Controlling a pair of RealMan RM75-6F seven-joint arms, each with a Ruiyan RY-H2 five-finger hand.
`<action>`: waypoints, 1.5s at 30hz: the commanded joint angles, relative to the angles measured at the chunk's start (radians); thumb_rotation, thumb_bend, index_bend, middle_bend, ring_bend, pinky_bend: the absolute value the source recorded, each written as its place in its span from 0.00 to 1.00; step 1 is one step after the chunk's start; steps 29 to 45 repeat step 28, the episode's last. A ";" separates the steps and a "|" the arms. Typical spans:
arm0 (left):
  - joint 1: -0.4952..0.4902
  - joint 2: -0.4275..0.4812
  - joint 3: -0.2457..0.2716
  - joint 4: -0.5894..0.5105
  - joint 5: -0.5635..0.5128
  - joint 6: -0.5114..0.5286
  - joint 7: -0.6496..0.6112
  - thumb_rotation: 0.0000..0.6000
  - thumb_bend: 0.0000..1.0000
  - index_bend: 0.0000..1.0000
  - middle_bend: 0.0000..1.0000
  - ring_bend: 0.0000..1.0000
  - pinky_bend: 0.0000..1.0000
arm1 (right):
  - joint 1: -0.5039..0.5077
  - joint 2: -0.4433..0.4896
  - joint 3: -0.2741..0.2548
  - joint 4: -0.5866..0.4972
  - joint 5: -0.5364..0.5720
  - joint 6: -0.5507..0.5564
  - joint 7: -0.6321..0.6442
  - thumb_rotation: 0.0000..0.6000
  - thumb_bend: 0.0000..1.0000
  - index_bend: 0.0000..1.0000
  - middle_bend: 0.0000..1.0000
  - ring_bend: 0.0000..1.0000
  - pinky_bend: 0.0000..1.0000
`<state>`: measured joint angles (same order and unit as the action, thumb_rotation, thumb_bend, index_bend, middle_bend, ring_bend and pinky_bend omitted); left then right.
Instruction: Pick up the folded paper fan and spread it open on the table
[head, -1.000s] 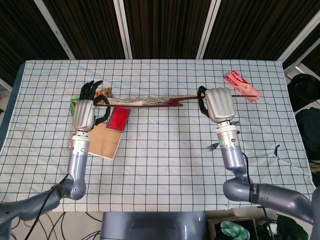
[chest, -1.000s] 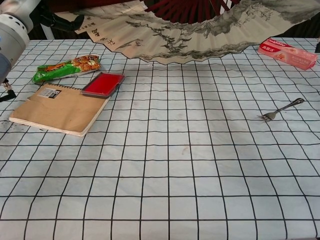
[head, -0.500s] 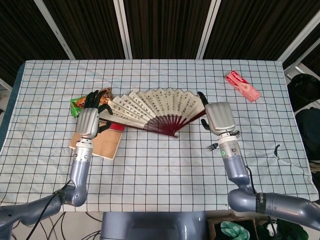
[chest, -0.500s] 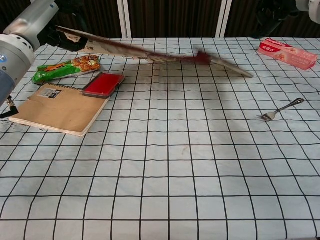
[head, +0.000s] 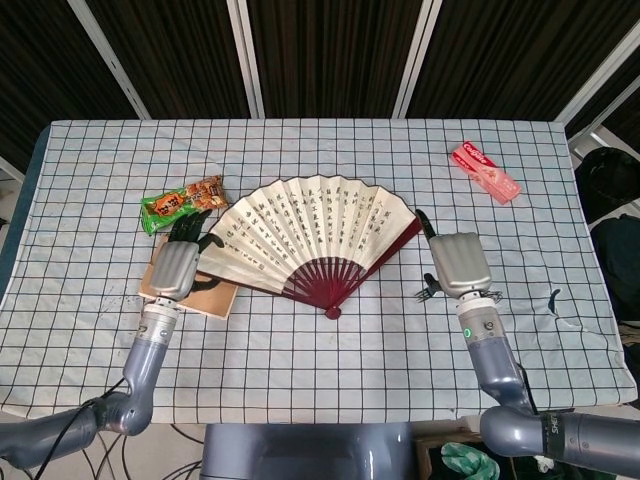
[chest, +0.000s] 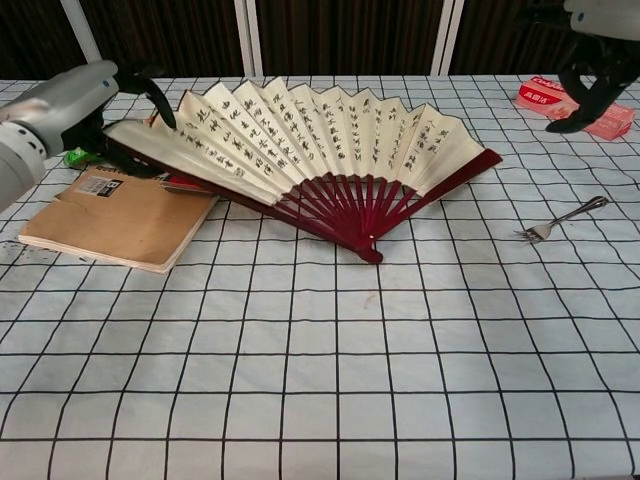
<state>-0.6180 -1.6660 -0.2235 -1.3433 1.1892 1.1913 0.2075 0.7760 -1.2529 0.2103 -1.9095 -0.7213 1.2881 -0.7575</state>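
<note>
Closest to us, our left hand (chest: 70, 105) grips the left end rib of the paper fan (head: 315, 232), fingers curled over its edge just above the brown notebook (chest: 115, 215). Our right hand (head: 458, 264) hangs just off the fan's right end rib, apart from it, fingers curled in on nothing in the chest view. Beside that hand lies the fork (chest: 560, 220).

Between our two hands the fan lies spread in a wide arc, its dark red ribs meeting at a pivot that points toward us, its right side resting on the checked tablecloth (head: 330, 370). We judge the spreading itself done. What seems left is to let go with our left hand, since that end appears propped slightly on the notebook.

Beyond our left hand sits the green snack packet (head: 180, 203); well beyond our right, the pink packet (head: 485, 171).
</note>
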 joint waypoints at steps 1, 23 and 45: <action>0.034 0.112 0.058 -0.133 -0.082 -0.077 0.118 1.00 0.00 0.17 0.00 0.00 0.00 | -0.019 0.015 -0.011 -0.020 -0.008 0.009 0.015 1.00 0.17 0.00 0.67 0.77 0.80; 0.316 0.532 0.228 -0.378 0.204 0.270 0.022 1.00 0.00 0.00 0.00 0.00 0.00 | -0.376 0.172 -0.235 -0.008 -0.441 0.249 0.381 1.00 0.10 0.00 0.00 0.04 0.19; 0.415 0.569 0.252 -0.354 0.239 0.395 0.013 1.00 0.00 0.00 0.00 0.00 0.00 | -0.522 0.176 -0.270 0.114 -0.516 0.366 0.556 1.00 0.06 0.00 0.00 0.00 0.18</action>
